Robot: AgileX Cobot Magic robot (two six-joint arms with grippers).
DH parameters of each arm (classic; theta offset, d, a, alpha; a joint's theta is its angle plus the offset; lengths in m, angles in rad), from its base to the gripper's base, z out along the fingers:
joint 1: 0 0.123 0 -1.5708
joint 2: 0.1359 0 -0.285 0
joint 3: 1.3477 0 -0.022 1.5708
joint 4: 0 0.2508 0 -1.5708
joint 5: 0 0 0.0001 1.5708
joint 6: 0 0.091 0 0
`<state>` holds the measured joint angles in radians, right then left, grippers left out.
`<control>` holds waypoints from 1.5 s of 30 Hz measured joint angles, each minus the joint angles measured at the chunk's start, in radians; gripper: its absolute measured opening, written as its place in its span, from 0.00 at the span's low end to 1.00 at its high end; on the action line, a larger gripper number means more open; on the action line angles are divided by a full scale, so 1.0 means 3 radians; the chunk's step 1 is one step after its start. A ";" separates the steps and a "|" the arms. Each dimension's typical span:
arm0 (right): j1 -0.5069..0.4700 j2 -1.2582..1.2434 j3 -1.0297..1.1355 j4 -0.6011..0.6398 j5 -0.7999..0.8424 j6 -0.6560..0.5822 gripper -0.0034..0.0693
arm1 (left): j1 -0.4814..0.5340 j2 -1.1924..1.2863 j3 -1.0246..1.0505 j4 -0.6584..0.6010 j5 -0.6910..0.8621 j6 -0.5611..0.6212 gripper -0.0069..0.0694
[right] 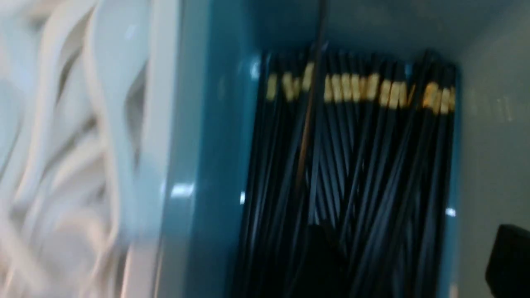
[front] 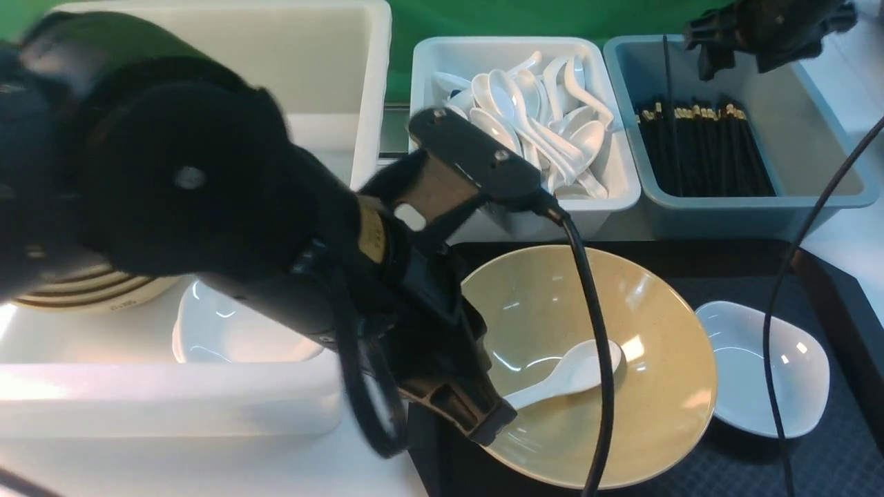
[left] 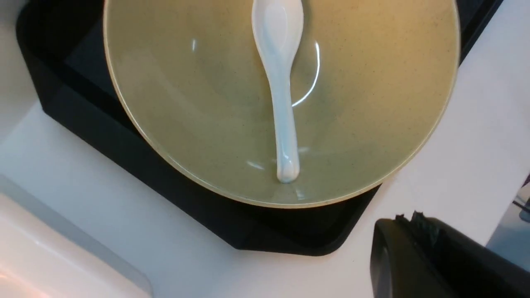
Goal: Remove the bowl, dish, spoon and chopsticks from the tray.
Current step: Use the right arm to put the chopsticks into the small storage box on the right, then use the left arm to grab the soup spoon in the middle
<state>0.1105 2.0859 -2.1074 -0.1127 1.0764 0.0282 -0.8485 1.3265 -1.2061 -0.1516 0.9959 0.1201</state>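
Left arm point(front: 173, 172) hides much of the white tub point(front: 331, 76). Tray point(front: 842, 462), partly cut off, carries bowl point(front: 663, 414), spoon point(front: 570, 376) inside, and dish point(front: 794, 373). Blue-grey tub point(front: 815, 117) holds chopsticks point(front: 704, 155). Left pincer point(front: 490, 424): closed, empty. Right pincer point(front: 732, 41): opening cannot be told.

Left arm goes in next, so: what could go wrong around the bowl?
The spoon lies loose in the bowl; lifting the bowl first may tip it out. The left arm's cable hangs across the bowl and could drag the spoon.
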 joint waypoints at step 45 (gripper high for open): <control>0.1495 -0.4299 0.3522 -0.0175 0.0618 0.0103 0.79 | 0.0000 0.1910 -0.1189 0.0204 0.0587 0.0515 0.64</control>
<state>0.5589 0.7963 -1.0509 -0.1654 1.2618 0.0592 -0.8485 1.8995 -1.5628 -0.0904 1.1721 0.2744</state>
